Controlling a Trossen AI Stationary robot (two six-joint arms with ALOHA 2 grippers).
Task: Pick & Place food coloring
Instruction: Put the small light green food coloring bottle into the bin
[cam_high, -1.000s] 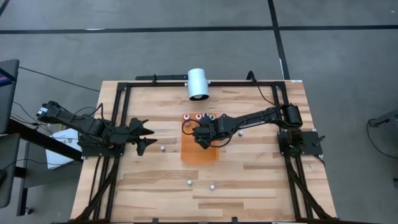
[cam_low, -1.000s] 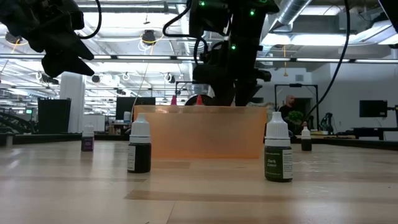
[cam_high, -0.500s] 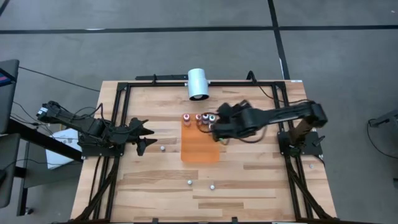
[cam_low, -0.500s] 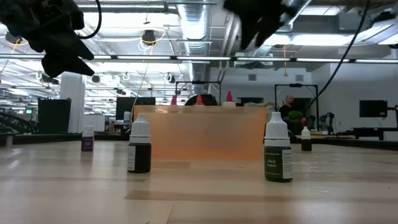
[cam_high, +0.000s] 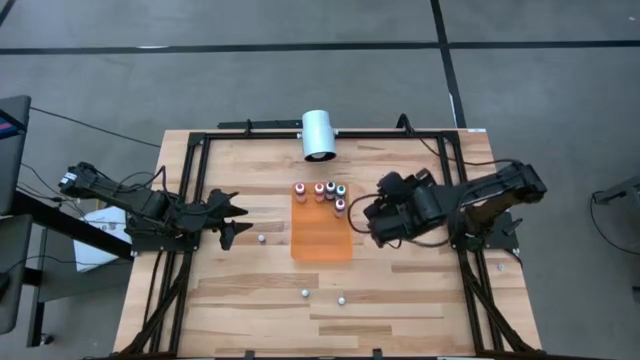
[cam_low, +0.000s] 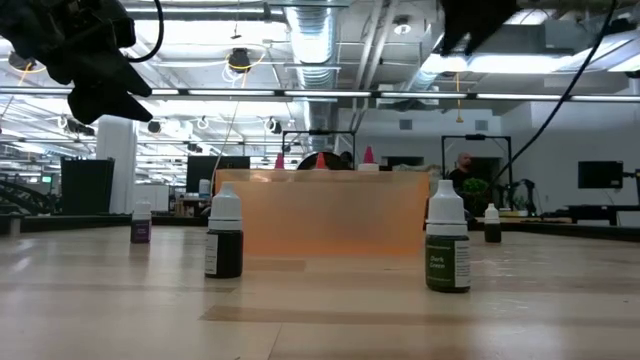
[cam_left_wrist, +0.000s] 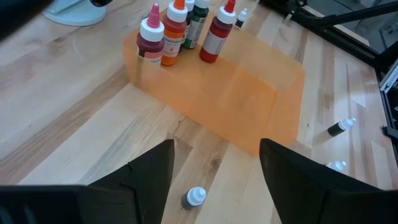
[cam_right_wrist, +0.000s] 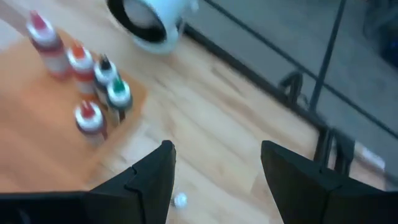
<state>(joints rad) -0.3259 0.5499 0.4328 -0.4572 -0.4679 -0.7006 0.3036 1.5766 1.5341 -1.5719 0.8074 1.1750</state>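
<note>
Several tiny food coloring bottles (cam_high: 320, 189) stand upright in a cluster in the far end of the orange bin (cam_high: 321, 242); they show as red, orange, dark and green bottles (cam_right_wrist: 93, 74) in the right wrist view. Loose bottles lie on the wood: one (cam_high: 261, 238) left of the bin and two (cam_high: 305, 293) (cam_high: 341, 299) nearer the front. My right gripper (cam_high: 368, 215) hangs open just right of the bin, above the table. My left gripper (cam_high: 232, 215) is open at the table's left, with the loose bottle (cam_left_wrist: 194, 197) ahead of its fingers.
A big white cylinder (cam_high: 319, 134) lies at the far edge, behind the bin. Black frame rails (cam_high: 195, 200) run along the left, right and far sides. In the low view two dark bottles (cam_low: 224, 240) (cam_low: 447, 245) stand in front of the bin.
My right gripper has drawn back from over the bin toward the table's right edge and risen. The bottles it covered now show standing in the bin's far end. The left arm has kept still.
</note>
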